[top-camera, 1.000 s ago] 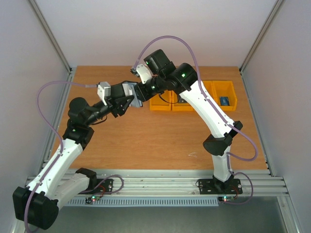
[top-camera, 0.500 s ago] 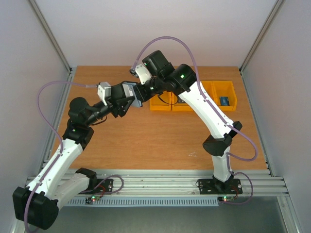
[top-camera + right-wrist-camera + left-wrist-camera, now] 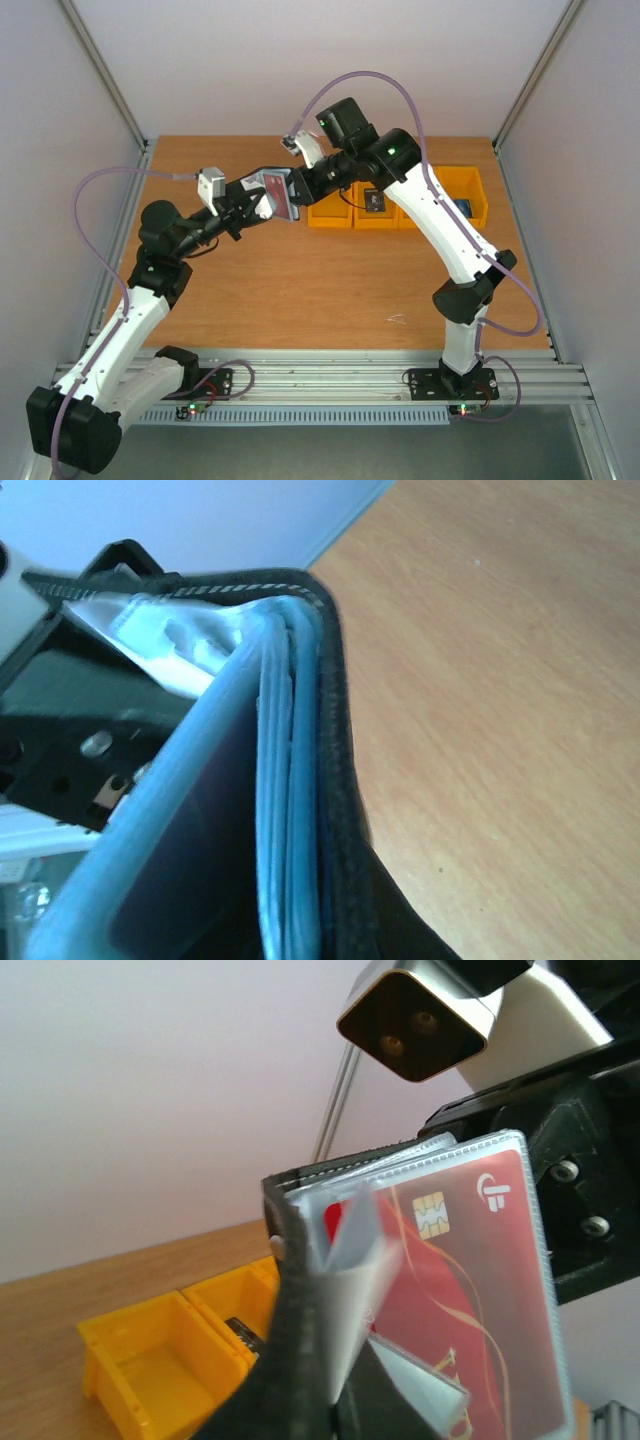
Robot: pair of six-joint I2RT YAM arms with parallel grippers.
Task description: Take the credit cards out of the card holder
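The card holder point(image 3: 281, 193), black outside with clear sleeves inside, hangs in the air between both grippers over the table's far middle. My left gripper point(image 3: 250, 204) is shut on its black cover flap point(image 3: 298, 1310), which fills the bottom of the left wrist view. A red credit card point(image 3: 455, 1280) with a gold chip sits in a clear sleeve, spread open to the right. My right gripper point(image 3: 299, 187) is shut on the other side; its wrist view shows the black cover point(image 3: 338, 780) and blue-grey sleeves point(image 3: 285, 810) edge-on. Both grippers' dark fingers show in part.
Yellow bins point(image 3: 330, 214) stand in a row at the back right of the wooden table. The middle bin holds a dark card point(image 3: 372, 200), and a blue card point(image 3: 462, 207) lies in the right bin. The left wrist view shows two bins point(image 3: 150, 1365) below the holder.
The left gripper has closed on the cover flap. The right gripper has turned a little, the holder has spread open, and the red card's face now shows.
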